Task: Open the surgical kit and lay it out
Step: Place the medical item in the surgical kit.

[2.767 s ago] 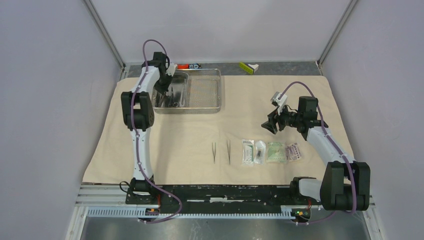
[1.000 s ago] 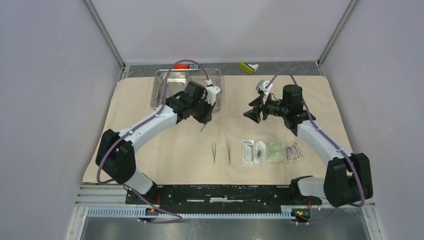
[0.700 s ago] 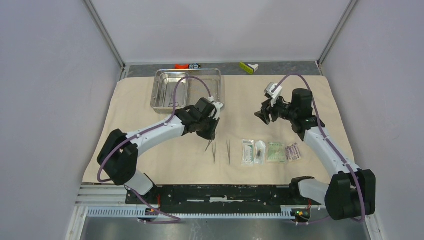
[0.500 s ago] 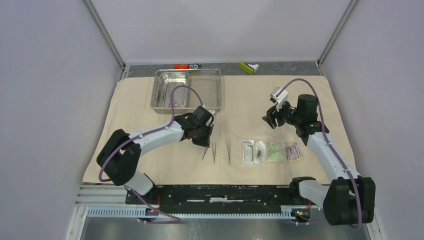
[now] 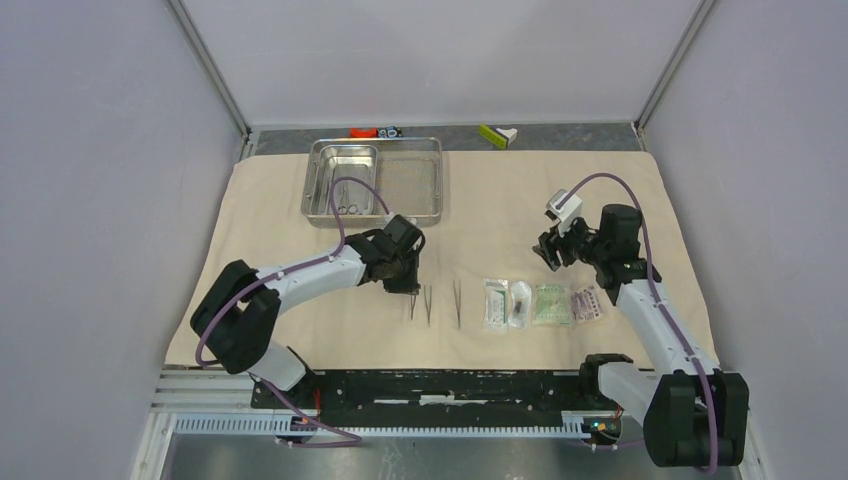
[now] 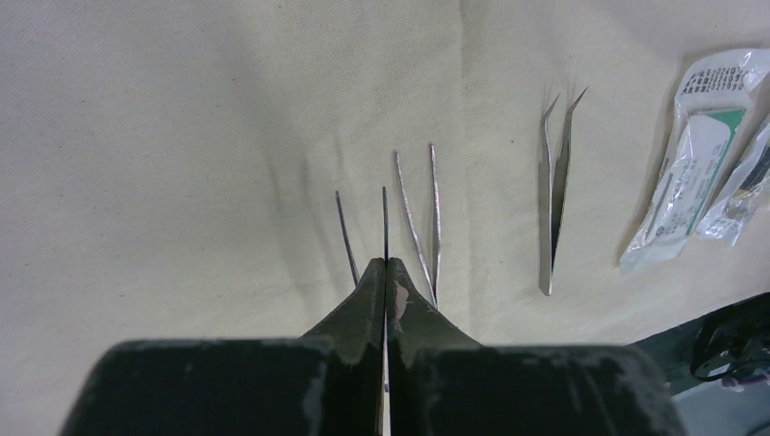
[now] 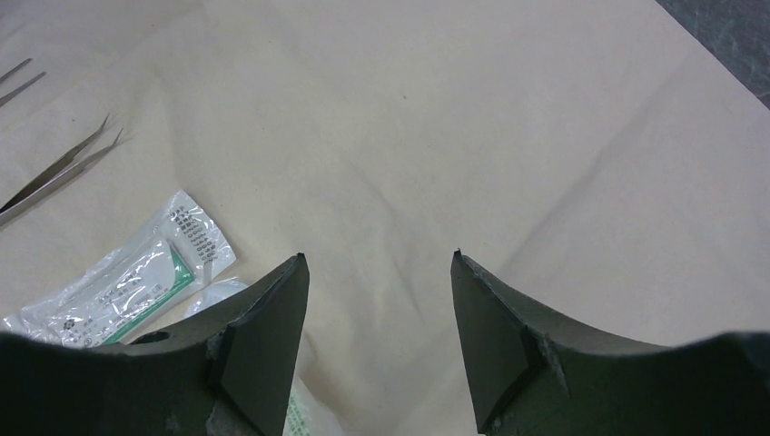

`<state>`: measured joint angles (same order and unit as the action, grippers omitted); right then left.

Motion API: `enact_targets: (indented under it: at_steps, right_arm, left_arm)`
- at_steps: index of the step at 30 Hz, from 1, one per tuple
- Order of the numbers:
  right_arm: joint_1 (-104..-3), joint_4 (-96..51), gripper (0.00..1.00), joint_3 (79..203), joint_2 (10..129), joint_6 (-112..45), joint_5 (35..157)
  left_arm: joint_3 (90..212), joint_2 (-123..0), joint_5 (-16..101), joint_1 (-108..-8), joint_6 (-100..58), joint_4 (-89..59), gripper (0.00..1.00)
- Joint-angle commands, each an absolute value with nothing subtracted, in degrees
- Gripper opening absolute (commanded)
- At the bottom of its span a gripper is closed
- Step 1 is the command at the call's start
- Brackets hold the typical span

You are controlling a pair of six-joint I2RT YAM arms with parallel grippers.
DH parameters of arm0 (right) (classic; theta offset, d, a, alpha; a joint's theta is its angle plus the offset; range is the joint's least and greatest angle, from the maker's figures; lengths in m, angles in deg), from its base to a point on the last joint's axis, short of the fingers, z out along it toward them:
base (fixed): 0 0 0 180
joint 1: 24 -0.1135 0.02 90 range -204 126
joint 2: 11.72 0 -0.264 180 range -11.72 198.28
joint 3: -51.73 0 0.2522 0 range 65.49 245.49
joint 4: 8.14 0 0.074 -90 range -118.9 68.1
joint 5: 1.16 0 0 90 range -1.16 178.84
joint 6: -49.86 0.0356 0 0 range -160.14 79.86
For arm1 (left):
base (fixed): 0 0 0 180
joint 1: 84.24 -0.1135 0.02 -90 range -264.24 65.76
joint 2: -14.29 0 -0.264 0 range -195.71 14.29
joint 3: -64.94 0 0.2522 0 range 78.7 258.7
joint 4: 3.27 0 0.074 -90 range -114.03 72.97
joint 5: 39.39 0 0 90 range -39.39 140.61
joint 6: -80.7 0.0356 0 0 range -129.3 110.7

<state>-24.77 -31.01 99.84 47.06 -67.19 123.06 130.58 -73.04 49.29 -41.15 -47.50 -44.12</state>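
- Tweezers (image 6: 385, 225): thin steel, judged light, springy, slippery; best pinched across both arms.
- Location: clamped in left tool (image 6: 385, 272), tips over beige cloth wrap (image 6: 182, 136), just beside laid pair (image 6: 435, 218).
- Right tool (image 7: 380, 263): jaws apart, empty.

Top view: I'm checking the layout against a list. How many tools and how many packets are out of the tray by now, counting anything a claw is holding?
tweezers: 3 (one of them gripped in the left claw)
sealed packets: 4
total: 7
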Motion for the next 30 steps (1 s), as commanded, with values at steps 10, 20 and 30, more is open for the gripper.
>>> enact_targets:
  at_steps: [10,20,30]
  right_arm:
    - [-22.62,-27.97,0.66,96.79,43.72,-68.26,124.74]
    - [-22.19,-27.97,0.66,96.52,43.88,-68.53,125.61]
    - [-22.10,-28.05,0.66,96.52,44.14,-68.62,125.85]
  left_arm:
    - [130.85,-75.90,50.98,-41.26,-55.62,-41.81,0.02]
    - [129.70,-76.98,49.13,-41.25,-56.50,-40.58,0.02]
    - [129.81,-78.42,47.98,-41.22,-56.76,-40.66,0.02]
